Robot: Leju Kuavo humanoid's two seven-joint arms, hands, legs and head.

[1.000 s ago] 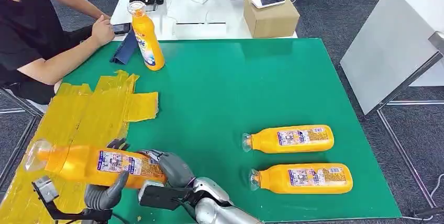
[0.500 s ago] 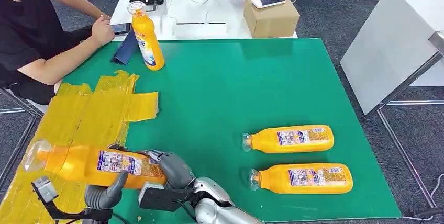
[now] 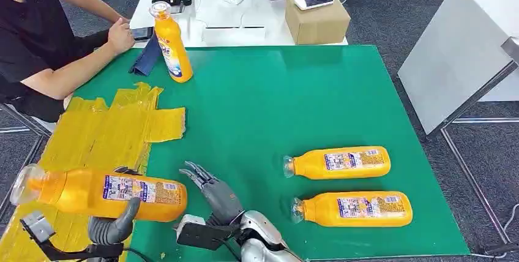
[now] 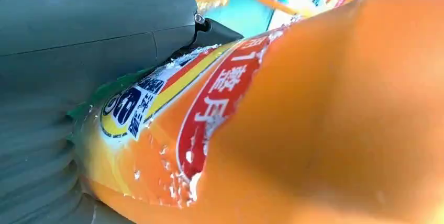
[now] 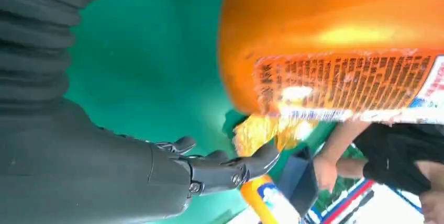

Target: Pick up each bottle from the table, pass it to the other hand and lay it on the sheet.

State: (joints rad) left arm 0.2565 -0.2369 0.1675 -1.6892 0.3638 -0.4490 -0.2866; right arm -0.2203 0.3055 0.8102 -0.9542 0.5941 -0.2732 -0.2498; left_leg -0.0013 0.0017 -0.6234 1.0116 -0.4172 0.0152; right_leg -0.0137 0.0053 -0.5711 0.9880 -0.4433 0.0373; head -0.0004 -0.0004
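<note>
An orange bottle (image 3: 104, 191) lies level above the yellow sheet (image 3: 98, 139) at the table's near left, gripped by my left hand (image 3: 110, 228) from below; its label fills the left wrist view (image 4: 220, 103). My right hand (image 3: 211, 191) stands just right of the bottle's base with fingers spread, holding nothing; the right wrist view shows its fingers (image 5: 230, 169) apart from the bottle's base (image 5: 335, 41). Two more orange bottles (image 3: 336, 162) (image 3: 352, 208) lie side by side on the green table at the near right. Another bottle (image 3: 171, 44) stands upright at the far left.
A seated person (image 3: 37, 35) rests a hand at the table's far left corner beside a dark blue cloth (image 3: 147, 57). Behind the green table (image 3: 275, 103) a white table holds a cardboard box (image 3: 315, 20) with a phone. A white board (image 3: 459, 48) leans at the right.
My right hand has let go of the bottle's base and opened its fingers. The left hand has carried the bottle a little to the left over the sheet.
</note>
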